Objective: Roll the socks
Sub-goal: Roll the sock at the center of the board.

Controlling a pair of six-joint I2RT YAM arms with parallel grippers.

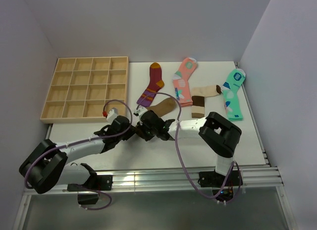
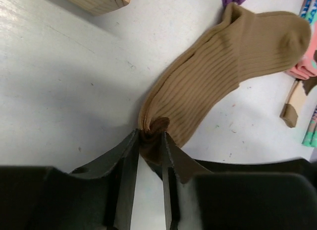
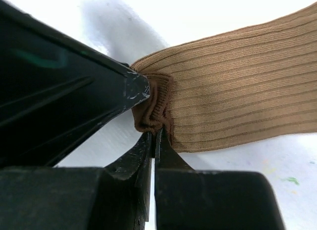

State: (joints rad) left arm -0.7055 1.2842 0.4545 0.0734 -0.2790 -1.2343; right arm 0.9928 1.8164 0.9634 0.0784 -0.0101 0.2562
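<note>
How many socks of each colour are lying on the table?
Brown sock: 1
Beige sock: 1
Maroon sock: 1
Pink sock: 1 (perhaps more stacked under it)
Green sock: 1
Total: 5

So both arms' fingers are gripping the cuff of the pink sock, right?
No. Only the right fingers are gripping the cuff of the plain brown sock, not the pink sock, which lies untouched; both wrist views show it.
</note>
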